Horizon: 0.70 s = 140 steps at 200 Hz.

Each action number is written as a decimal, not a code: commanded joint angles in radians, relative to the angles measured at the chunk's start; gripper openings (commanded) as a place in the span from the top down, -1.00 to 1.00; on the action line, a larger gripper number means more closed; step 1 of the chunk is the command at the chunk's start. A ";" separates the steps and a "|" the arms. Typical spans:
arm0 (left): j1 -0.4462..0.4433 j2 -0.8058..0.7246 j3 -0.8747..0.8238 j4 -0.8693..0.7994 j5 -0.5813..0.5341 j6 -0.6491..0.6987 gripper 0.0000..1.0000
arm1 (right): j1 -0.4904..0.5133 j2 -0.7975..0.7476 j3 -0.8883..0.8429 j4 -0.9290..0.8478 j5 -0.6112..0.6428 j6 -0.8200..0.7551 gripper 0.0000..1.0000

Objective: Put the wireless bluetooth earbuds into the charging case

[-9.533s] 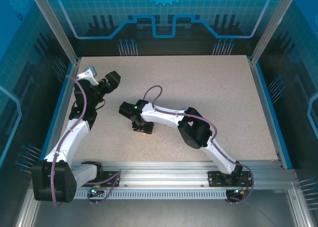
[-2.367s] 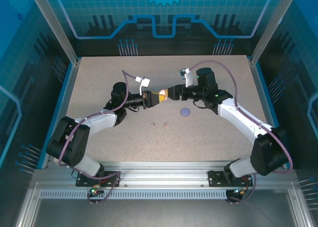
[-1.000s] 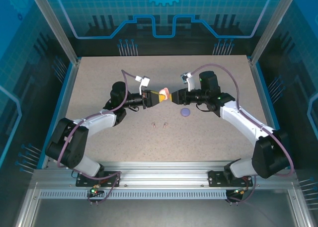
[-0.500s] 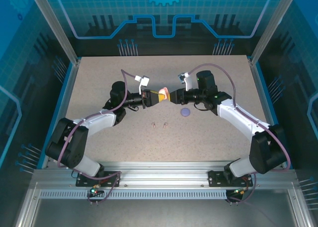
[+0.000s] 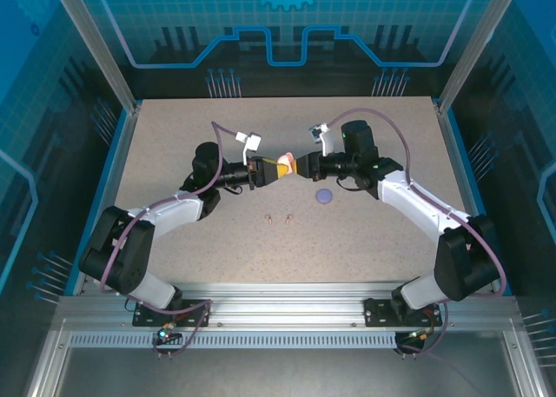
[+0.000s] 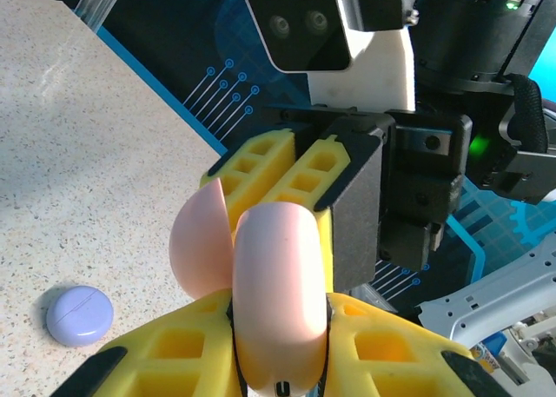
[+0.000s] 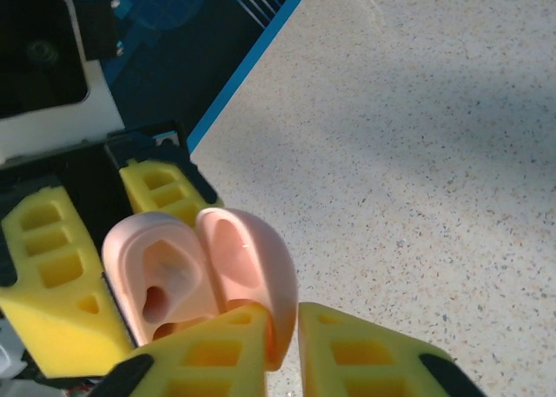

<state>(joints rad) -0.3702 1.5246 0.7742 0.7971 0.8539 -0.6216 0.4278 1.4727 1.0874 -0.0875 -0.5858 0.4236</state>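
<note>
Earbuds [image 5: 270,217]: two lying on table [image 5: 373,232], well apart from case [image 6: 278,284]. Case aloft, open. Left gripper [image 6: 278,362] clamped on base, right gripper [image 7: 282,327] pinched narrow on lid [image 7: 248,258]. Risk: lid slipping free, or hinge strained by opposing pull.

A pale pink charging case [image 5: 286,164] is hanging open in mid-air, lid hinged wide; two tiny earbuds [image 5: 270,217] are lying side by side on the table [image 5: 373,241], near a closed round purple case [image 5: 324,195].

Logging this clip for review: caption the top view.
Left gripper and right gripper hold the open pink case between them above the table; a purple case and two earbuds lie below.
</note>
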 commanded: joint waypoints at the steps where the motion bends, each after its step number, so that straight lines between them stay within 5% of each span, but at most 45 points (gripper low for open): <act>1: -0.004 -0.013 0.018 0.048 0.043 0.006 1.00 | 0.003 0.020 0.029 0.011 0.008 0.000 0.96; 37: -0.004 -0.020 0.013 0.039 0.034 0.018 1.00 | 0.008 0.013 0.046 -0.013 0.009 -0.009 1.00; 83: 0.017 -0.063 0.026 -0.001 0.010 0.050 0.11 | 0.008 -0.027 0.070 -0.082 0.082 -0.029 1.00; 116: 0.044 -0.111 0.059 -0.061 -0.002 0.084 -0.95 | 0.005 -0.044 0.116 -0.145 0.135 -0.045 1.00; 140: 0.064 -0.141 0.078 -0.089 -0.029 0.112 -0.98 | 0.002 -0.049 0.159 -0.192 0.163 -0.063 1.00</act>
<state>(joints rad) -0.3294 1.4349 0.8070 0.7368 0.8429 -0.5652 0.4316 1.4601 1.1820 -0.2153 -0.4702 0.3958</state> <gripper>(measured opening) 0.984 0.057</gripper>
